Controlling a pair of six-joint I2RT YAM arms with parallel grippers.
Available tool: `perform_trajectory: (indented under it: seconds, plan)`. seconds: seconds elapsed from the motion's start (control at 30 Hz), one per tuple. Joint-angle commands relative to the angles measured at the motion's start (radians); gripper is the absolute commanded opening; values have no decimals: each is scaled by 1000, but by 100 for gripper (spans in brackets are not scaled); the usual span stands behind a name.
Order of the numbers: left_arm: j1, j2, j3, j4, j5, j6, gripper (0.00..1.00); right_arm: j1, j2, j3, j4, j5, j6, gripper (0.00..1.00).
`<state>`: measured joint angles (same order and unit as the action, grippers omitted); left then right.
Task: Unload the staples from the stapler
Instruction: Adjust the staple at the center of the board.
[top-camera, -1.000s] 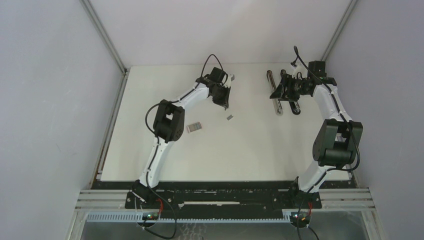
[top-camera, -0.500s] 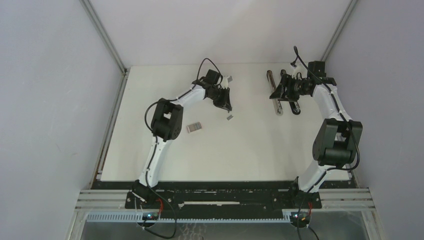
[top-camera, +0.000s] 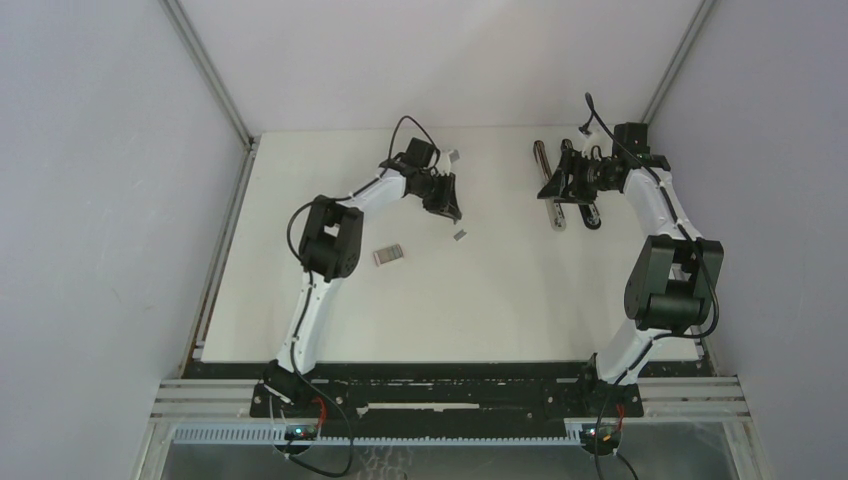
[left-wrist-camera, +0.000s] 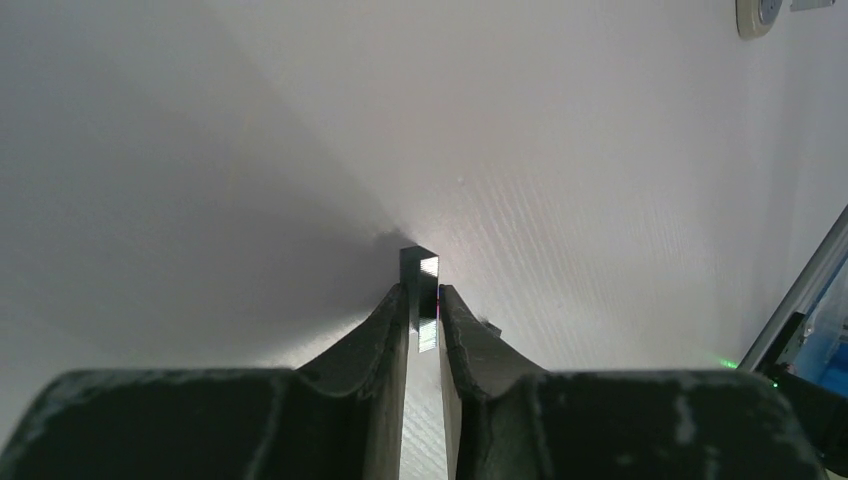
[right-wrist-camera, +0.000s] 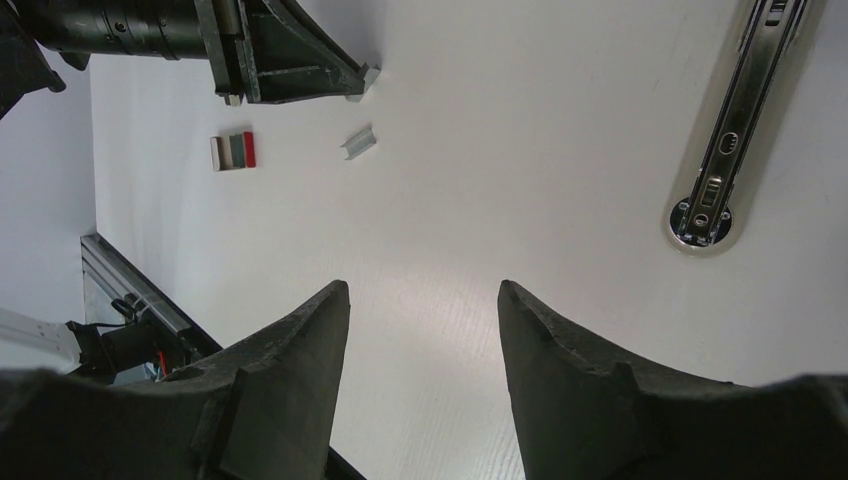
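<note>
Shifted slightly leftward, the left arm's jaws pinch a short silvery-grey metal staple strip (left-wrist-camera: 424, 298), seemingly tip-down on the white table (left-wrist-camera: 200, 150) at centre frame; release gently beside the loose strip (top-camera: 459, 236). Right jaws gape near the long chrome stapler (right-wrist-camera: 738, 105)

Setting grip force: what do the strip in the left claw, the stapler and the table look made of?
Strip in the left claw: bare metal, probably steel; fine ribs glint bright. Stapler: open rail looks like polished metal, mirror-shiny with slots and rivets. Table: matte white with a faint weave-like texture, maybe laminate or paint; can't tell.
</note>
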<state>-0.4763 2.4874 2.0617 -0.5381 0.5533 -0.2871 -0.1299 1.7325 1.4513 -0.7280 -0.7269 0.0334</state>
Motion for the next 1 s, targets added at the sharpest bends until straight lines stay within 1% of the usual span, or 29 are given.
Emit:
perform_trajectory:
  seconds: [0.0,0.27,0.4,0.6,0.8,0.97]
  plan:
    - [20,-60,-37,-1,-44,9,23,10,4,0,33,-12,3,57]
    - [32,-77,-40,9,-41,9,28,20,11,0,32,-11,2,57]
    - [39,-79,-44,9,-47,9,29,39,23,6,28,-9,-3,57]
    - [49,-90,-67,5,-86,13,30,115,99,74,2,-112,-3,58]
    - [66,-99,-91,55,-3,-13,32,227,199,202,-32,-115,-34,59]
    - [81,-98,-149,121,80,-70,39,295,290,273,3,-119,35,59]
